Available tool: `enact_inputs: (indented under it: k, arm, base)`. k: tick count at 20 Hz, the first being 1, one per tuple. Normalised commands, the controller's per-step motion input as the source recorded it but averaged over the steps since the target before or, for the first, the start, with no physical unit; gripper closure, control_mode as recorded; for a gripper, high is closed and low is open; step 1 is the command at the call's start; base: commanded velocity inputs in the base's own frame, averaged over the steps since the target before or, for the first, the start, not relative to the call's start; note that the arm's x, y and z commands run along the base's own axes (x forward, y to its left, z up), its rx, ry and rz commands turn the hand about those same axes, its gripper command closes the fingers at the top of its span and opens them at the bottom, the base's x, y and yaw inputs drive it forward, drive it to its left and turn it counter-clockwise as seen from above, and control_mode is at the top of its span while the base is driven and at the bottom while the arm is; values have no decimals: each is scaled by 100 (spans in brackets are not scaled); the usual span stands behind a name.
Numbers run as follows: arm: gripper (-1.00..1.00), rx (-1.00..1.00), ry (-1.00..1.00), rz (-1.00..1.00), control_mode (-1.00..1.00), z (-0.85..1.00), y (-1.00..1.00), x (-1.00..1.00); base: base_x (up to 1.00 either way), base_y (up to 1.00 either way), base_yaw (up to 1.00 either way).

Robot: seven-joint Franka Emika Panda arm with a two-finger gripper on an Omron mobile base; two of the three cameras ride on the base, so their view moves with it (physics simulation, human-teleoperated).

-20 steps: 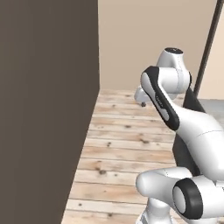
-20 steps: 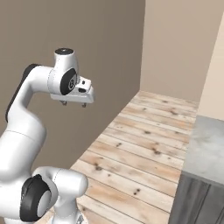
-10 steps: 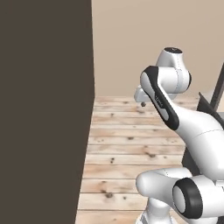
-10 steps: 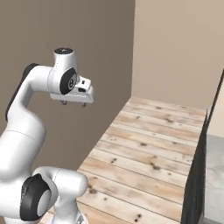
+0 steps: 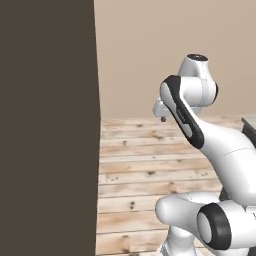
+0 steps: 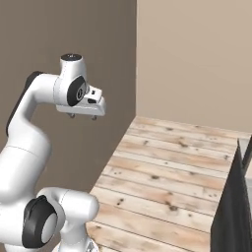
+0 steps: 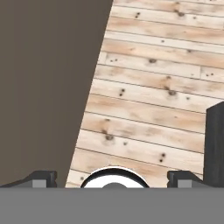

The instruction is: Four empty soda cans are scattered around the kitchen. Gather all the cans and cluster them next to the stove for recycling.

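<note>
Inspection of the scene, taken view by view.

Claw: the gripper (image 6: 82, 116) is carried high, folded in near the arm's top joint, pointing down at the floor. In the right base view it sits at about 10 o'clock from picture centre; its two short dark fingertips (image 6: 72, 115) stand well apart with nothing between them. In the hand view the gripper (image 7: 112, 178) shows one fingertip near each bottom corner, with a round white-and-black shape, seemingly the robot's own base, seen in the gap. Released, holding nothing. In the left base view the gripper (image 5: 162, 113) is partly hidden behind the forearm, just right of centre; its spread cannot be judged there.

Surroundings: a tall dark brown panel (image 5: 47, 125) takes up the 9 o'clock half of the left base view from top to bottom. The same panel (image 6: 98, 59) stands behind the arm in the right base view, and it (image 7: 48, 83) covers the 9 o'clock side of the hand view. A beige wall (image 6: 197, 59) meets it at a corner. The light plank floor (image 6: 167, 177) runs from that wall towards the base, knotted and bare where visible.

A dark grey upright edge (image 6: 231, 206) stands at 4 o'clock in the right base view, and a similar dark block (image 7: 214, 144) at 3 o'clock in the hand view; what it belongs to cannot be told.

Task items: I cannot place the soda cans or the stove from these views.
</note>
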Motion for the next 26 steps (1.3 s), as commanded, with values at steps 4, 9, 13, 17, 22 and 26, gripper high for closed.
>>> enact_inputs:
  k: [4, 9, 13, 17, 22, 26]
  arm:
    - [-100, 0, 0, 0, 100, 0, 0, 0]
    - [-100, 0, 0, 0, 100, 0, 0, 0]
    - [-100, 0, 0, 0, 100, 0, 0, 0]
    - [-100, 0, 0, 0, 100, 0, 0, 0]
    - [-100, 0, 0, 0, 100, 0, 0, 0]
    - [-100, 0, 0, 0, 100, 0, 0, 0]
  base:
    - [83, 27, -21]
    - [84, 25, -20]
    - [68, 23, -26]
    - [33, 25, -39]
    - [4, 14, -46]
    - [40, 28, -35]
